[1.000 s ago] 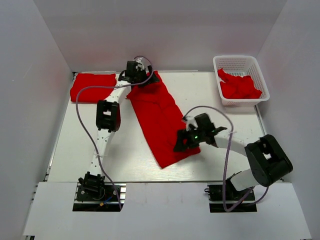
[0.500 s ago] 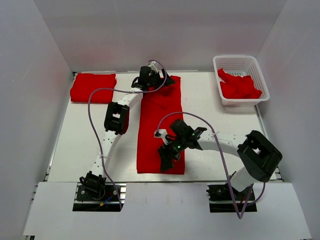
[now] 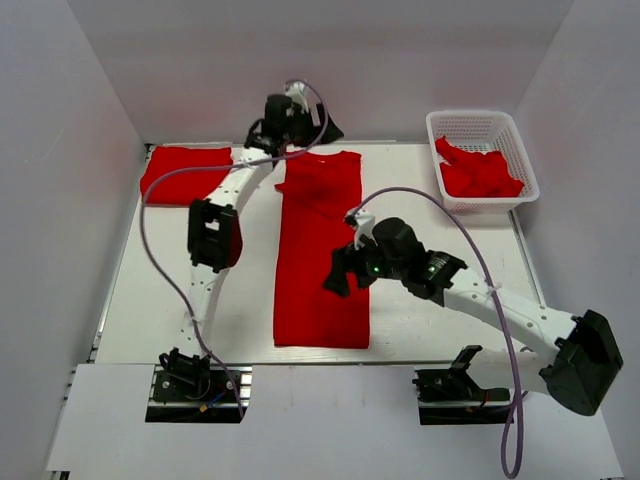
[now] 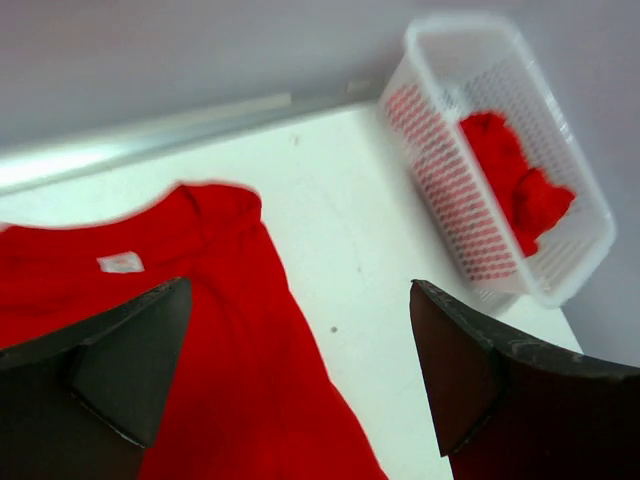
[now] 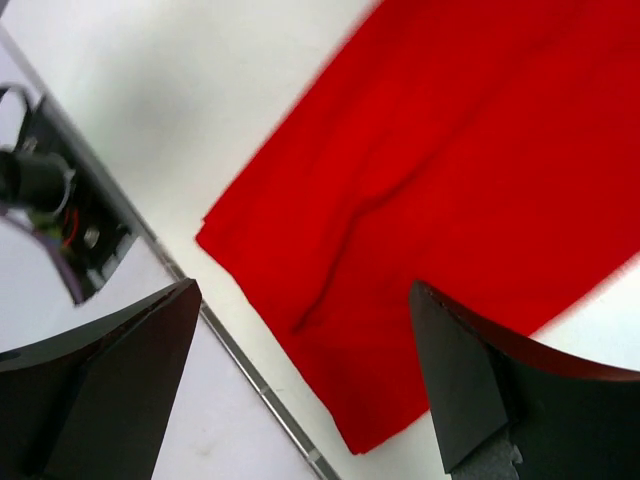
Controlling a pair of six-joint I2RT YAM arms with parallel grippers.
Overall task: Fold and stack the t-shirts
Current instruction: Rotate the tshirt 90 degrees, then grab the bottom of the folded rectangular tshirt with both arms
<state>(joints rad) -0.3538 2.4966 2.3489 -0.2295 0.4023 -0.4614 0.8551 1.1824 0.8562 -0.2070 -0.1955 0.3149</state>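
Note:
A red t-shirt (image 3: 320, 250), folded into a long narrow strip, lies flat down the middle of the table with its neck at the far end. My left gripper (image 3: 318, 128) hangs open and empty above the far end; its wrist view shows the neck with a white label (image 4: 122, 262) and the shirt's edge (image 4: 240, 380) between the jaws. My right gripper (image 3: 342, 272) is open and empty above the shirt's near half; its wrist view shows the hem end (image 5: 420, 250) below. A folded red t-shirt (image 3: 185, 172) lies at the back left.
A white lattice basket (image 3: 455, 122) at the back right holds crumpled red t-shirts (image 3: 480, 175); it also shows in the left wrist view (image 4: 560, 270). The table's near edge rail (image 5: 260, 390) runs just past the shirt's hem. White walls enclose the table.
The shirt went from lying diagonally to lying straight along the table. Both grippers have let go of it and lifted off; the left drew back to the far end, the right rose above the near half.

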